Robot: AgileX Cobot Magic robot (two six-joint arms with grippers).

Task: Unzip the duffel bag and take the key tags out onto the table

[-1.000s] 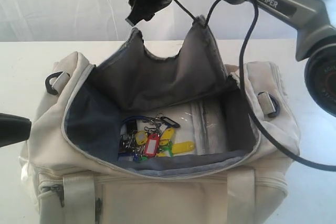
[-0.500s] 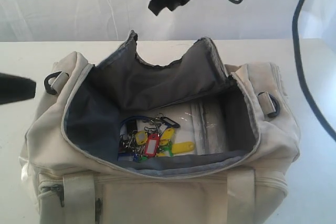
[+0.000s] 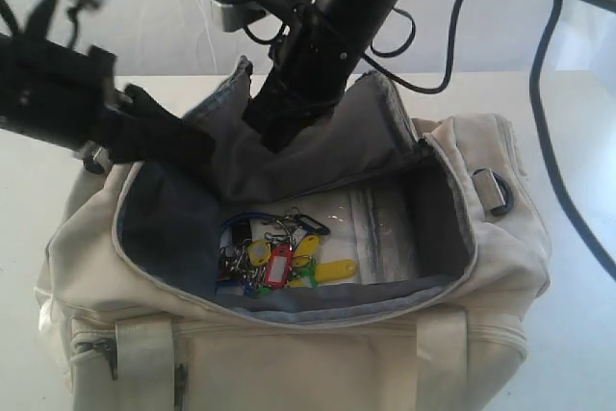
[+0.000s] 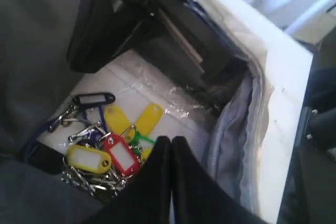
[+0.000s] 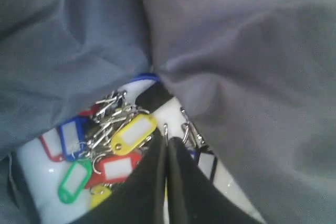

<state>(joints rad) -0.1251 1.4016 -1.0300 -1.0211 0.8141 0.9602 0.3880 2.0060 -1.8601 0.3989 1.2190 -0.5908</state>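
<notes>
The cream duffel bag (image 3: 318, 363) stands unzipped on the white table (image 3: 577, 363), its grey-lined flap (image 3: 327, 156) folded up at the back. The key tags (image 3: 284, 262), yellow, red, green and blue on metal rings, lie on the bag's floor. My right gripper (image 3: 272, 137) points down in front of the flap, shut and empty, above the tags (image 5: 118, 145); its tips (image 5: 167, 142) show no gap. My left gripper (image 3: 197, 149) hangs over the bag's left rim, shut with nothing held (image 4: 170, 140), close beside the tags (image 4: 113, 148).
A clear plastic sheet (image 3: 385, 228) covers the bag's floor. Black cables (image 3: 549, 141) hang from the right arm over the bag's right end. The right arm (image 4: 157, 24) stands close ahead of my left gripper. Grey lining (image 5: 252, 77) closes round the right gripper.
The right gripper has shut and come down from high above the bag to the flap. The left arm has swung in from the left edge to the bag's left rim.
</notes>
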